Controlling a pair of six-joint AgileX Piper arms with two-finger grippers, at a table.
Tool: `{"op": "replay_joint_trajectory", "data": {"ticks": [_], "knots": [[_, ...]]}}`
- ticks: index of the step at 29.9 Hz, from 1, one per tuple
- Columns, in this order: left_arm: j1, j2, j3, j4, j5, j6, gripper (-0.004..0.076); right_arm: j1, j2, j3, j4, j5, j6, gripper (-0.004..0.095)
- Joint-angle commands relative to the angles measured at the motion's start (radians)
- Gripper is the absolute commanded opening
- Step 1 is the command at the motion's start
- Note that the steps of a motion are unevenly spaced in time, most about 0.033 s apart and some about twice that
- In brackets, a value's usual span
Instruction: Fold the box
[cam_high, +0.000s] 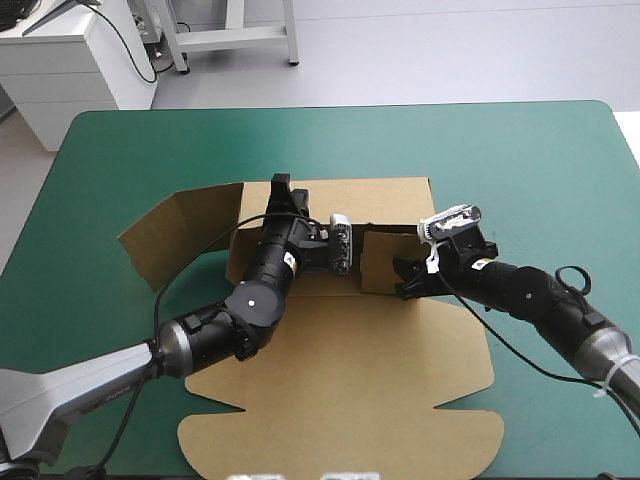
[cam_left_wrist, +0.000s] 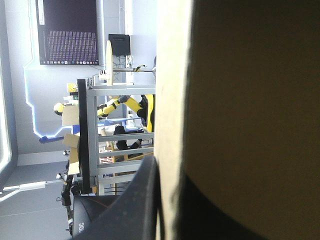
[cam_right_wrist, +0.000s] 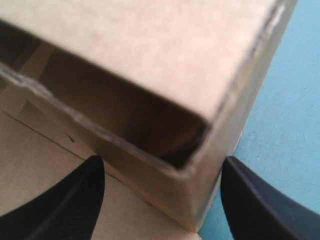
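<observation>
While the brown box (cam_high: 340, 380) lies at the middle of the teal-green counter (cam_high: 520, 160), its lid flat and its walls partly raised, we see the left hand (cam_high: 282, 195) nipped onto the box's upright wall, board between its black fingers (cam_left_wrist: 125, 210). The right hand (cam_high: 407, 280) stands wide, a raised box corner between its fingers.

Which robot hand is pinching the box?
The left gripper: its black fingers are shut on a raised wall of the box. The right gripper is open, a finger either side of a box corner, not clamping it.
</observation>
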Motion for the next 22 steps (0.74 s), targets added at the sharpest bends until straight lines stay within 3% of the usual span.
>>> {"op": "replay_joint_trajectory", "data": {"ticks": [1,7,17,20,22], "knots": [[-0.004,-0.04,-0.036,0.048,0.017,-0.013,-0.001,-0.001,-0.021,-0.025,0.012,-0.052,-0.004,0.0605],[-0.004,-0.04,-0.036,0.048,-0.001,-0.013,-0.001,-0.001,-0.021,-0.025,0.014,-0.133,-0.006,0.0605],[-0.004,-0.04,-0.036,0.048,-0.013,-0.013,-0.001,-0.001,-0.021,-0.025,0.014,-0.159,-0.034,0.0589],[-0.004,-0.04,-0.036,0.048,-0.013,-0.013,-0.001,-0.001,-0.017,-0.025,0.014,-0.148,-0.034,0.0466],[-0.004,-0.04,-0.036,0.048,-0.013,-0.013,-0.001,-0.001,-0.011,-0.025,0.014,-0.136,-0.034,0.0279]]}}
